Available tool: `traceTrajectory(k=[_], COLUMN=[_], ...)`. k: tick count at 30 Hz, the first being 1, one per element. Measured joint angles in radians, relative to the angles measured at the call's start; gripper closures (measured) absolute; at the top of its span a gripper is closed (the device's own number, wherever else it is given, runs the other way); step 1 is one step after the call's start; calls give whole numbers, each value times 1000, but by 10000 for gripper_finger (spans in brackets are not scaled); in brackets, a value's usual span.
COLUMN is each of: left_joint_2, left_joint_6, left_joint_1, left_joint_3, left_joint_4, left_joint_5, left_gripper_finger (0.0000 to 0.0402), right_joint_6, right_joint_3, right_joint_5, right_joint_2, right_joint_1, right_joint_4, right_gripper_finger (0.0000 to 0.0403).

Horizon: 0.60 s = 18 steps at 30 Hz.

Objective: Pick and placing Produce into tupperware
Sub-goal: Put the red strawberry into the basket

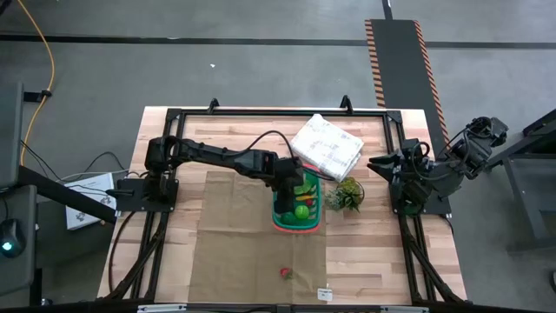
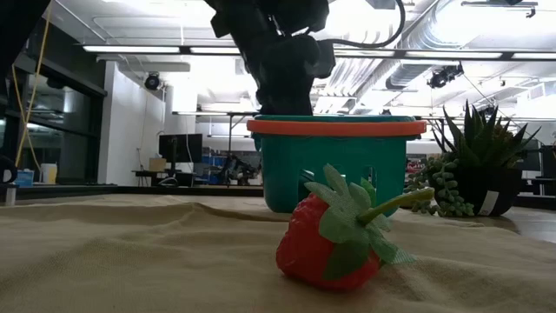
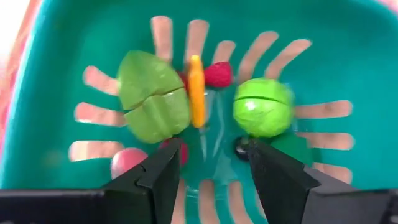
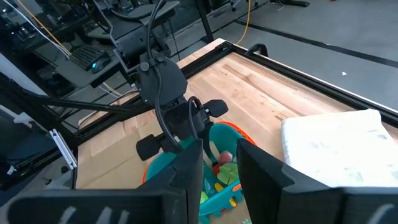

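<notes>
Nearest the table's front edge, a toy strawberry is seen lying alone on the tan cloth, well apart from the teal basket and in front of it; it is judged to be the piece left to collect. Inside the basket, a split green leafy piece, a yellow-orange piece, a red berry and a round green piece are gathered on the slotted floor.

The left gripper is held directly above the basket's interior, its fingers apart and nothing between them. If it is lifted carelessly, the basket's rim could be caught and the basket tipped or dragged. The strawberry's rounded body could also be nudged along the cloth by a poorly centred grasp.

Beside the basket, a spiky green plant and a white cloth bundle could be brushed. Farthest off, the right gripper is parked at the table's right edge, fingers apart.
</notes>
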Motion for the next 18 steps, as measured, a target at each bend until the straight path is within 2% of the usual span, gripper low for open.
traceTrajectory(k=[4, 7, 12, 18], left_joint_2=[0, 0, -1, -3], left_joint_6=[7, 31, 60, 126], left_joint_1=[0, 0, -1, 0], left_joint_3=[39, 126, 347, 592], left_joint_4=[-8, -63, -273, -552], left_joint_5=[92, 154, 162, 159], left_gripper_finger=[234, 252, 301, 385], right_joint_6=[0, -11, 27, 97], right_joint_3=[0, 0, 0, 0], right_joint_5=[-1, -31, -215, -227], right_joint_2=[0, 0, -15, 1], right_joint_1=[0, 0, 11, 37], right_joint_4=[2, 8, 30, 43], right_gripper_finger=[314, 314, 314, 314])
